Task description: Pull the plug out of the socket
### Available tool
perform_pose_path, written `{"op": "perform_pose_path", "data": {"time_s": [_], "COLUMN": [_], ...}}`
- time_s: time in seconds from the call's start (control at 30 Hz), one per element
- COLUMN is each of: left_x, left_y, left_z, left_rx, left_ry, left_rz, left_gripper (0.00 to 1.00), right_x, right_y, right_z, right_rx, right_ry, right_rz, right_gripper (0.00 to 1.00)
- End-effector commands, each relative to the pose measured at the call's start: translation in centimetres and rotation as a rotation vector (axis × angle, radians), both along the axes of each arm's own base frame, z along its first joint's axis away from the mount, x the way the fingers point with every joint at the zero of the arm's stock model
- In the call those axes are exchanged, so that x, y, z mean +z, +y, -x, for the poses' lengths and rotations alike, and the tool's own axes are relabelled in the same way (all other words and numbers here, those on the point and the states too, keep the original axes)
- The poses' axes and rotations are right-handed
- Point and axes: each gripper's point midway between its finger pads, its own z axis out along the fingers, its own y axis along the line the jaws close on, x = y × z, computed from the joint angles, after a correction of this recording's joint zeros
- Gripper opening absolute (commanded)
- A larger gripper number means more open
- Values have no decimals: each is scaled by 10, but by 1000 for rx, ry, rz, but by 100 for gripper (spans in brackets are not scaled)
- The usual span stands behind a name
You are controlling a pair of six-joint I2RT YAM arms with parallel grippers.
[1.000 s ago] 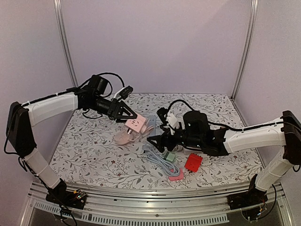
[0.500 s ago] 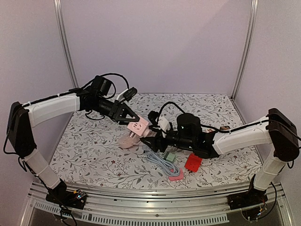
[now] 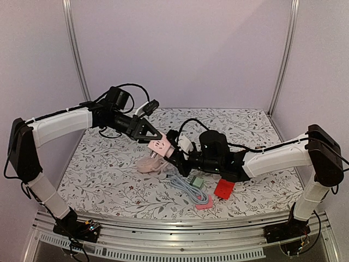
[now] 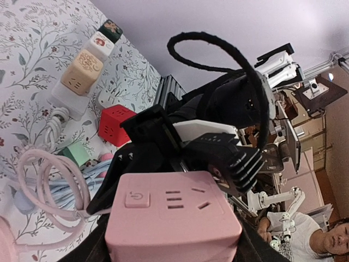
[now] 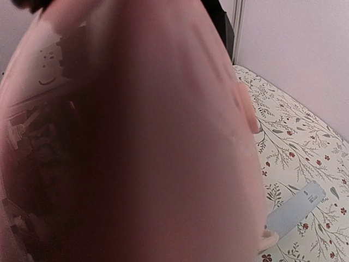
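Left end effector [image 3: 155, 137] pinches the raised pink socket [image 3: 160, 146]; right end effector [image 3: 172, 155] presses beside the socket, grip unclear. Plug hidden, seemingly not yet pulled.

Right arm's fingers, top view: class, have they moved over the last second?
Yes. The right fingers moved left, away from the red cube, up to the pink socket held by the left fingers.

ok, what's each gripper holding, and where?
Left gripper clamps the pink socket cube by its sides. Right gripper is at the cube; its hold cannot be told.
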Motion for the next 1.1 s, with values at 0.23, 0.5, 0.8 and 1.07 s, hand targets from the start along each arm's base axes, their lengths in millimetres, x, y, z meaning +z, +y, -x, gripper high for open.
{"op": "perform_pose_path", "data": {"time_s": [0.23, 0.5, 0.8, 1.07], "left_x": [-6, -7, -35, -32], "left_y": [27, 32, 2, -5], "left_z": [-50, -51, -30, -27], "left_rx": [293, 357, 254, 241], "left_ry": [-283, -411, -372, -347], "left_rz": [-208, -292, -340, -300], "left_gripper": [98, 100, 99, 100], "right_x": [30, 25, 16, 7], "right_y": [-29, -49, -45, -36], "right_z": [-8, -26, -25, -26], "right_rx": [-155, -315, -312, -296], "right_ry": [76, 124, 192, 217], "right_rz": [-63, 123, 208, 246], "right_gripper": [0, 0, 0, 0]}}
